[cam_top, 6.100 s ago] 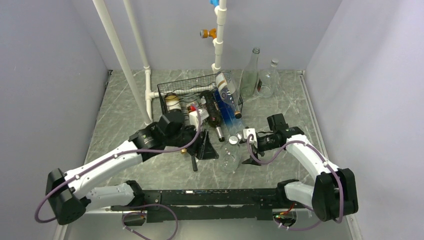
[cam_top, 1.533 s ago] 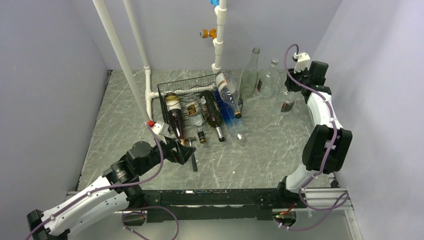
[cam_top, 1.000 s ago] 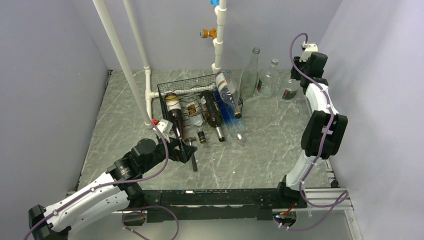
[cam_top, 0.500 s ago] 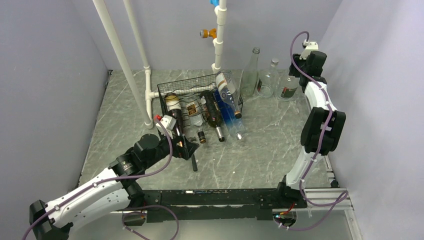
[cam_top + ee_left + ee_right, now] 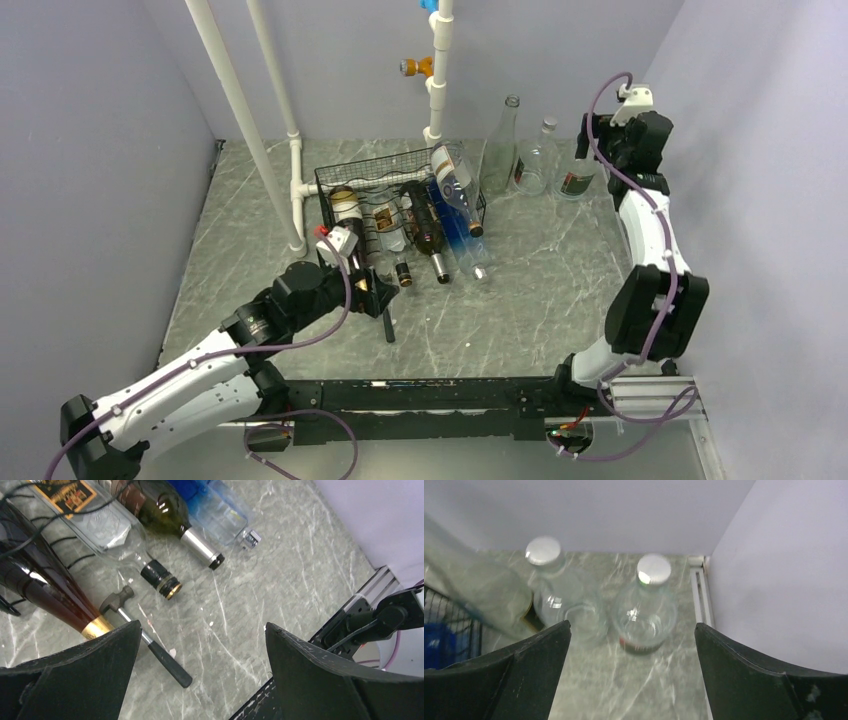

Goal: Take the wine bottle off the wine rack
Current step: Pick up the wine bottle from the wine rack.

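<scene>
Plainly the left gripper (image 5: 202, 626), jaws wide apart, is nearer: the dark wine bottle (image 5: 42, 587) lies in the wine rack (image 5: 400, 168), neck pointing toward it, while the right gripper (image 5: 631, 625), also apart, hovers far off.

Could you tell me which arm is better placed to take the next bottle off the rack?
Left. The left pincer, open, hovers by the gold-capped neck of the dark bottle in the wine rack; the right pincer, open, is away beside the clear bottles.
</scene>
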